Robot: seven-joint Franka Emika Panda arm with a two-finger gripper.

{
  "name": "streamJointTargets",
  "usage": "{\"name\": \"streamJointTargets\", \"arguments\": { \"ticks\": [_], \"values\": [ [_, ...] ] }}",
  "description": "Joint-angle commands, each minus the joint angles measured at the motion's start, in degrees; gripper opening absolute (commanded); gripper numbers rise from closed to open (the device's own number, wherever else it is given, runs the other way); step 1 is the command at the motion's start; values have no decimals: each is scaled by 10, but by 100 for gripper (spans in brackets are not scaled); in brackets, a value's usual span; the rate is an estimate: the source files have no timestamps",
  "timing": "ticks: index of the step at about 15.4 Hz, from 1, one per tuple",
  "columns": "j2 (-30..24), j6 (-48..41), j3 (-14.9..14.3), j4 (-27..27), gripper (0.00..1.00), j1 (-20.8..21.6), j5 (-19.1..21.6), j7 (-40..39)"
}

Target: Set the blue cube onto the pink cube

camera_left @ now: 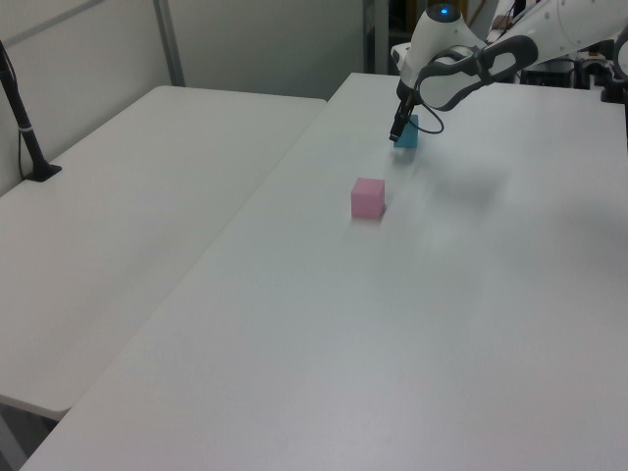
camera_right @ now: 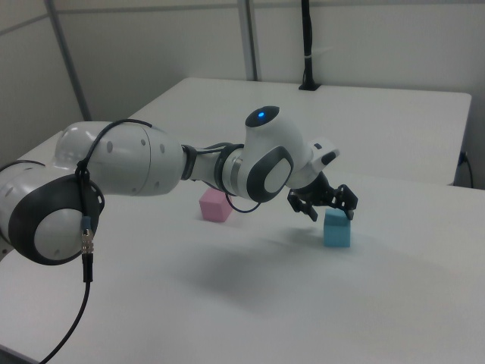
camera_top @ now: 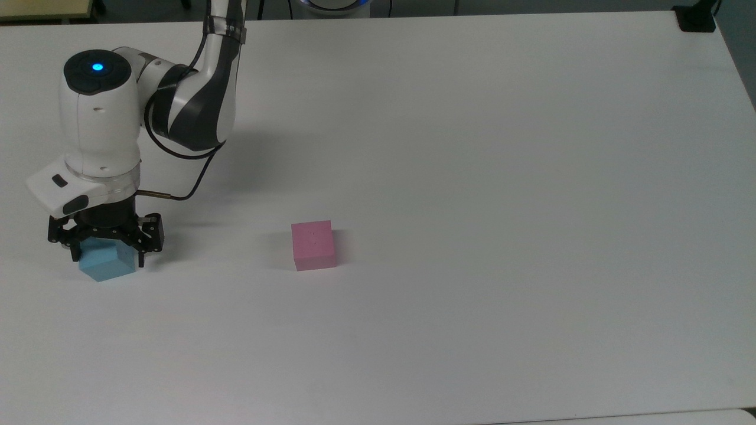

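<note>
The blue cube rests on the white table near the top view's left edge. My gripper hangs just above it, open, with one finger out to each side and nothing held. In the top view the gripper's body covers the cube's far part. The pink cube stands alone on the table, well to the top view's right of the blue cube. In the left view the blue cube sits beyond the pink one, under the gripper.
A black clamp base sits at the table's far right corner in the top view. A second white table adjoins on the left view's left, with a black pole on it. The arm's links stretch over the table behind the pink cube.
</note>
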Motion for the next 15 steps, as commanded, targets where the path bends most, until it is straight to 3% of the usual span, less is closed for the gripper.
{"name": "streamJointTargets", "arguments": {
  "ticks": [1,13,14,15],
  "values": [
    [-25,-25,-2,-22,100,7,6,6],
    [-28,-42,-5,-22,100,2,-1,0],
    [-25,-42,-5,-23,97,2,-1,0],
    [-24,-42,-5,-23,87,2,-1,1]
  ]
}}
